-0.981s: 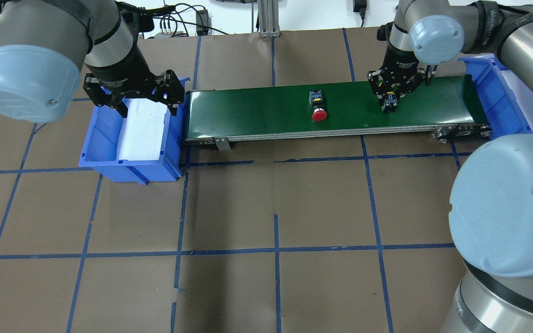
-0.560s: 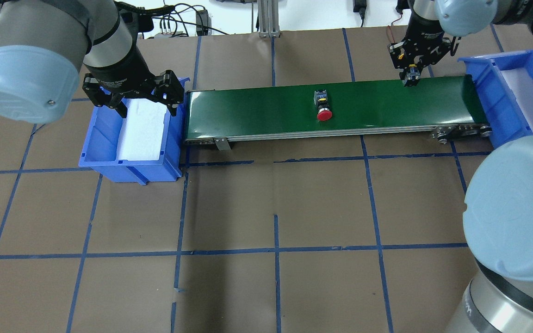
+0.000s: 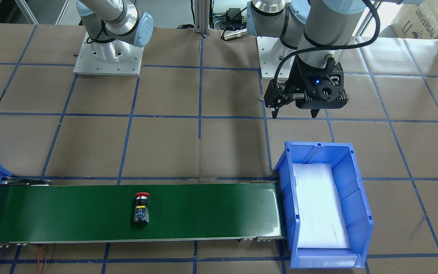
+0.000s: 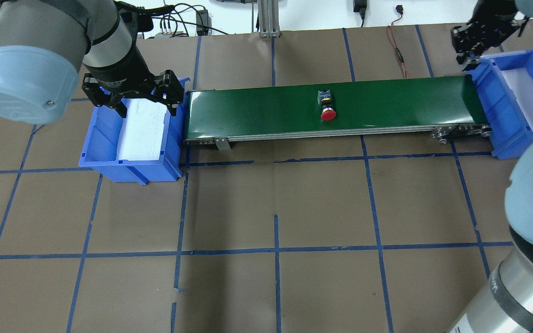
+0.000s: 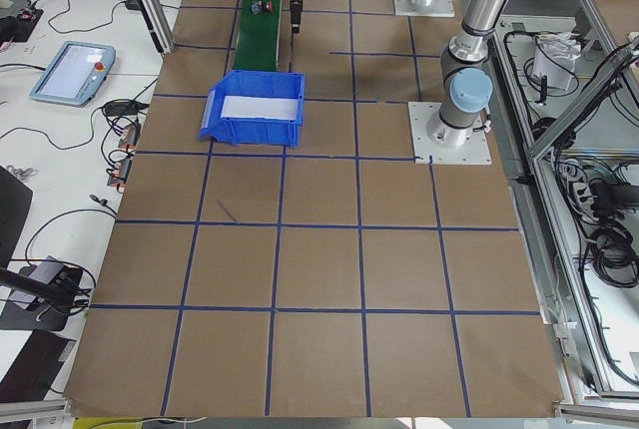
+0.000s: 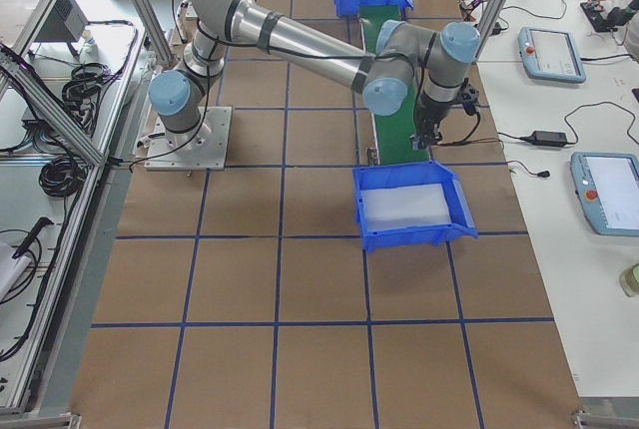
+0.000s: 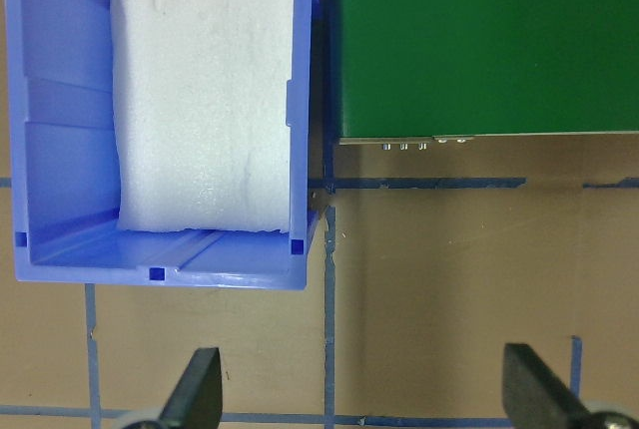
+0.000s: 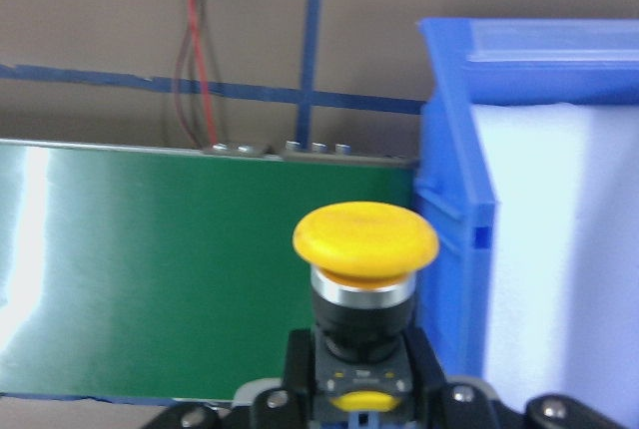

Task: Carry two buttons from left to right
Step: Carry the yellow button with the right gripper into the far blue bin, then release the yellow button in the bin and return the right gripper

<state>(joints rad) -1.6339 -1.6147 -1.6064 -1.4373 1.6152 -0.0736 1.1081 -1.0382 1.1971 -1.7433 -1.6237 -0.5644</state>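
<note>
Right gripper is clamped on the yellow button. It grips the black body, and the cap stands out beyond the fingers. It is raised at the right end of the conveyor belt, at the edge where the green surface meets the wall of the right blue bin. White foam lines that bin's floor.

Left gripper hangs high over the left blue bin with its fingers spread wide, near the bin wall that stands against the belt's left end.

Red button lies on its side about midway along the belt, a little toward the right. Its cap points to the robot-side edge but stops short of it. Bare green belt runs from it to both ends.
</note>
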